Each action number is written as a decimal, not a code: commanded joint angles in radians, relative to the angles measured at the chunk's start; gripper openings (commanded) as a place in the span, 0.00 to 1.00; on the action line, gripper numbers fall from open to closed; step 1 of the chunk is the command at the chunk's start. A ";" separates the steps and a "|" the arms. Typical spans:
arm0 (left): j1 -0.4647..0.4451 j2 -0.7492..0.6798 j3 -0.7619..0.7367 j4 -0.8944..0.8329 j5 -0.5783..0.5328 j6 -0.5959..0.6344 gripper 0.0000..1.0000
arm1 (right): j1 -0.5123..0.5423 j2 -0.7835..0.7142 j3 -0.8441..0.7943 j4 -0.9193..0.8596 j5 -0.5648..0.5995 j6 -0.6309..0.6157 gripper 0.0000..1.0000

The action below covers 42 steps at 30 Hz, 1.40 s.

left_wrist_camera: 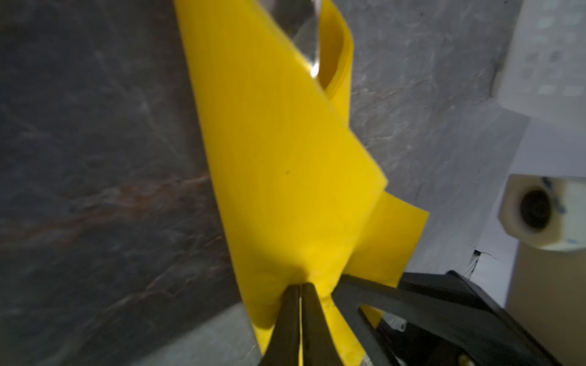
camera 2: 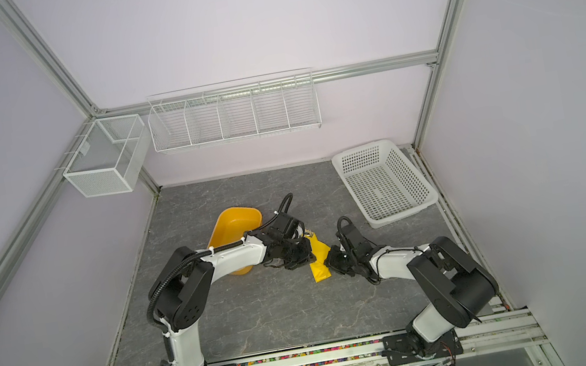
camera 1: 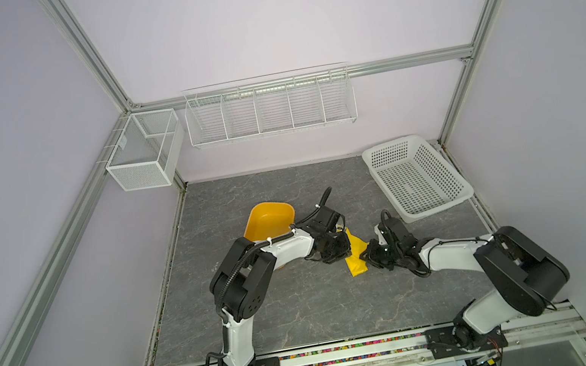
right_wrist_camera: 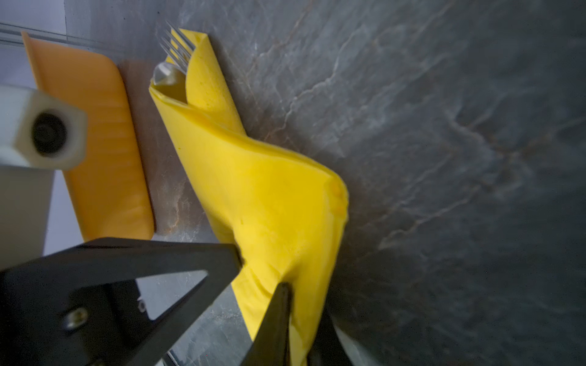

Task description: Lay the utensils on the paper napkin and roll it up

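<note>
The paper napkin (camera 1: 356, 261) (camera 2: 319, 265) lies on the grey table between my two grippers, folded into a loose roll. A fork's tines (right_wrist_camera: 177, 44) and a spoon bowl (right_wrist_camera: 165, 76) of the utensils stick out of its far end; the rest of them is hidden inside. My left gripper (camera 1: 347, 252) (left_wrist_camera: 299, 285) is shut on a fold of the napkin (left_wrist_camera: 279, 158), with only a thin yellow sliver between its jaws. My right gripper (camera 1: 367, 255) (right_wrist_camera: 301, 304) is at the opposite side, jaws slightly apart, with a fold of napkin (right_wrist_camera: 263, 190) between them.
An orange-yellow plastic tub (camera 1: 269, 217) (camera 2: 235, 221) (right_wrist_camera: 104, 158) sits just behind the left arm. A white perforated basket (camera 1: 416, 176) (camera 2: 383, 181) stands at the back right. Wire racks (camera 1: 270, 110) hang on the back wall.
</note>
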 commanded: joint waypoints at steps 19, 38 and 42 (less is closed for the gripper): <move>-0.001 0.038 -0.002 0.018 0.003 -0.007 0.07 | -0.013 0.048 0.044 -0.032 -0.010 -0.191 0.44; -0.002 0.030 0.003 0.021 -0.005 -0.009 0.06 | -0.045 0.166 0.067 0.033 -0.143 -0.324 0.36; -0.001 0.032 0.017 0.012 -0.005 -0.004 0.07 | -0.045 0.194 0.080 0.044 -0.168 -0.328 0.34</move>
